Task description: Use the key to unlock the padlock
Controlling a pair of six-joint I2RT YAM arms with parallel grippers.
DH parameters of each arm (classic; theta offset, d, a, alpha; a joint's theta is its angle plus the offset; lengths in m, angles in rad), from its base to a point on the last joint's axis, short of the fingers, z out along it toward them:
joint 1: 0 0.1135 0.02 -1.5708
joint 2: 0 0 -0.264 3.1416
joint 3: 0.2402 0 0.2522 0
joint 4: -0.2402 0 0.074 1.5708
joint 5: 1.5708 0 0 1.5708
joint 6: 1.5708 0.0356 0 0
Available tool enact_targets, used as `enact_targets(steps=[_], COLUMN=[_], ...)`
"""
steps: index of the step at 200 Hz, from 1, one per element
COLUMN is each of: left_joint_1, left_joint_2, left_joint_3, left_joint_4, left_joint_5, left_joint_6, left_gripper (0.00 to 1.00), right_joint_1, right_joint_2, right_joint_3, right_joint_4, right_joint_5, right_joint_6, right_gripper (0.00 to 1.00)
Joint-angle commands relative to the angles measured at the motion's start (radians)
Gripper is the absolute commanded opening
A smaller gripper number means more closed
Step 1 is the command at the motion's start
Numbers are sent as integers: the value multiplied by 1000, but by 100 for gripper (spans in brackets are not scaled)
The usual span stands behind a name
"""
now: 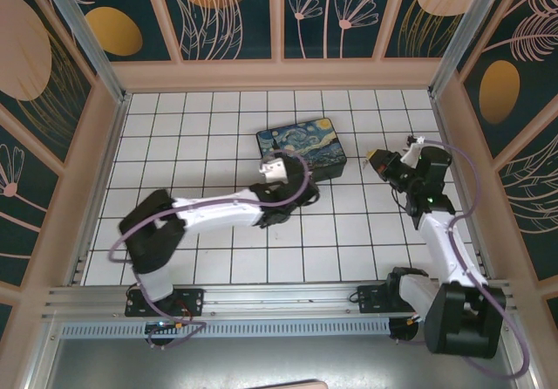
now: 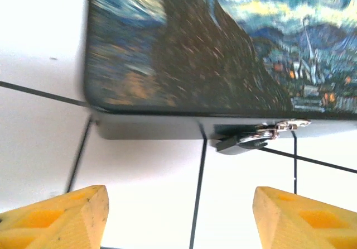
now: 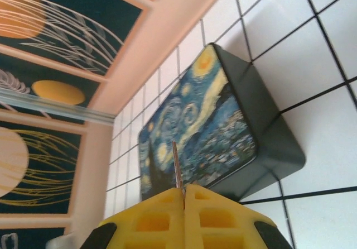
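**A:** What is your left side doing?

**B:** My left gripper (image 2: 178,214) is spread wide and holds nothing. It faces the padlock (image 2: 251,138), which hangs on the front wall of the painted box (image 2: 195,48). I think I should pinch the lock body, not the shackle, and keep it steady.

**A:** And the right?

**B:** My right gripper (image 3: 184,193) is pressed together on the key (image 3: 175,165), well apart from the lock. My own left arm (image 1: 218,210) may block the way, I think.
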Motion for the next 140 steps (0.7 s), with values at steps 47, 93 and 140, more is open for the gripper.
enact_targets(steps=[47,93,140], left_joint_1=[402,516,536], left_joint_2=[-190,-45,-30], left_joint_3=[-137,-77,-75], left_joint_4=[150,211,220], left_joint_5=[323,429,470], left_joint_6=[189,206,232], left_gripper=[69,66,65], right_joint_1=[35,137,193], right_joint_2=[368,607,695], right_joint_3=[136,334,376], right_joint_4=[324,229,188], right_joint_5=[165,321,292], right_joint_6=[-71,-155,-156], right_gripper=[0,0,0])
